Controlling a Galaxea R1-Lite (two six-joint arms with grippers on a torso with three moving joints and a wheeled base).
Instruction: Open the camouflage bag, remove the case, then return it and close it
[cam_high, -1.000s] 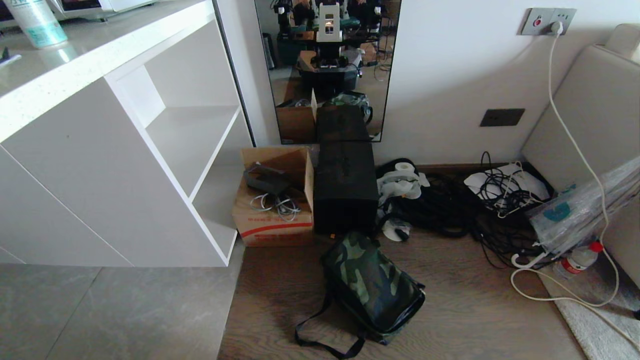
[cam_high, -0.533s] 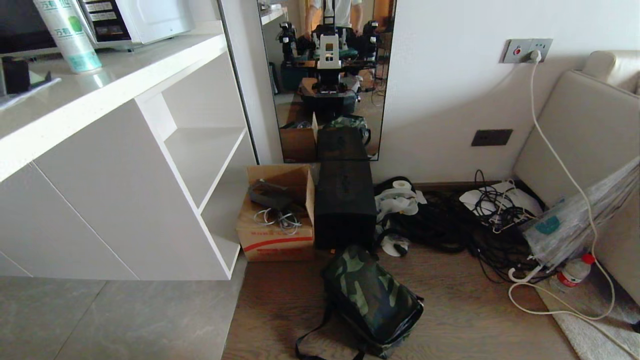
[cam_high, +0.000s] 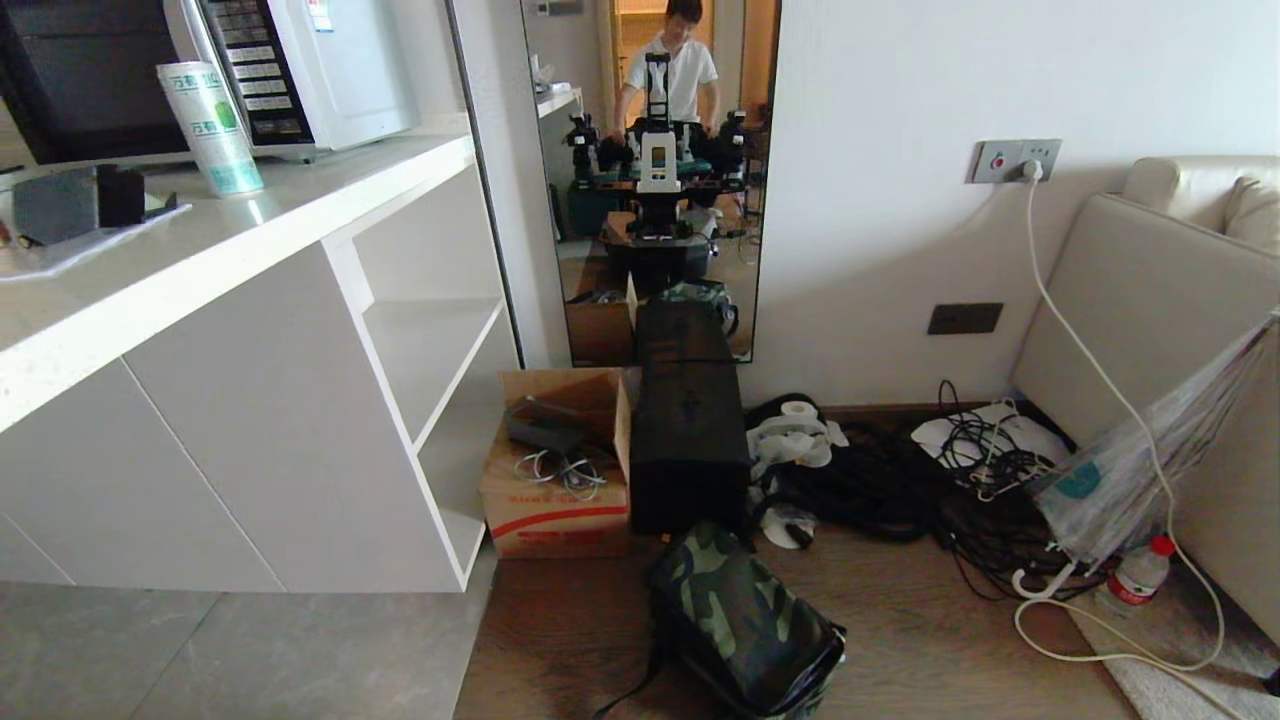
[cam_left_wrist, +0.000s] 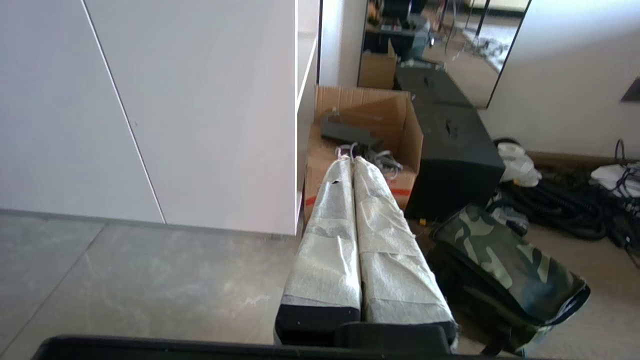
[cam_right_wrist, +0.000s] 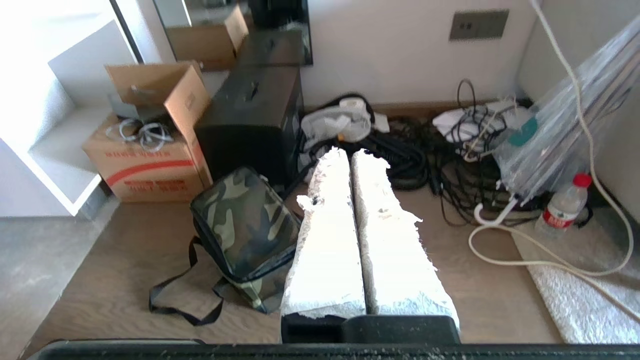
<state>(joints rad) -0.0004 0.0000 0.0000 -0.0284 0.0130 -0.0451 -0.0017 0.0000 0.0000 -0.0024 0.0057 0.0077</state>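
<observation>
Head view shows the camouflage bag (cam_high: 740, 625) lying closed on the wooden floor (cam_high: 900, 650), low in the picture and partly cut by the lower edge, its black strap (cam_right_wrist: 172, 305) trailing loose on the boards. The case is nowhere to be seen; it may be inside the bag, but that cannot be told from here. Just behind the bag stands a tall black box (cam_high: 688, 445), and beside that, on the left, an open cardboard box (cam_high: 555, 490) with cables and a dark device in it, set against a white shelf unit (cam_high: 300, 400). On the counter above stand a microwave (cam_high: 310, 70) and a green-and-white canister (cam_high: 212, 128). A mirror (cam_high: 650, 180) on the wall behind the black box reflects the robot and a person in a white shirt. To the right of the black box lies a tangle of black cables (cam_high: 900, 490), then a clear plastic bag (cam_high: 1150, 460), a plastic bottle (cam_high: 1130, 580) with a red cap, and a white cord (cam_high: 1090, 360) running up to a wall socket (cam_high: 1015, 160).

Neither arm enters the head view. Left gripper (cam_left_wrist: 354, 161) hangs above the floor with its white-wrapped fingers (cam_left_wrist: 327, 240) pressed together, the bag to one side of them. Right gripper (cam_right_wrist: 350, 152) likewise has its fingers (cam_right_wrist: 330, 240) together, holding nothing, with the bag just beside them below.
</observation>
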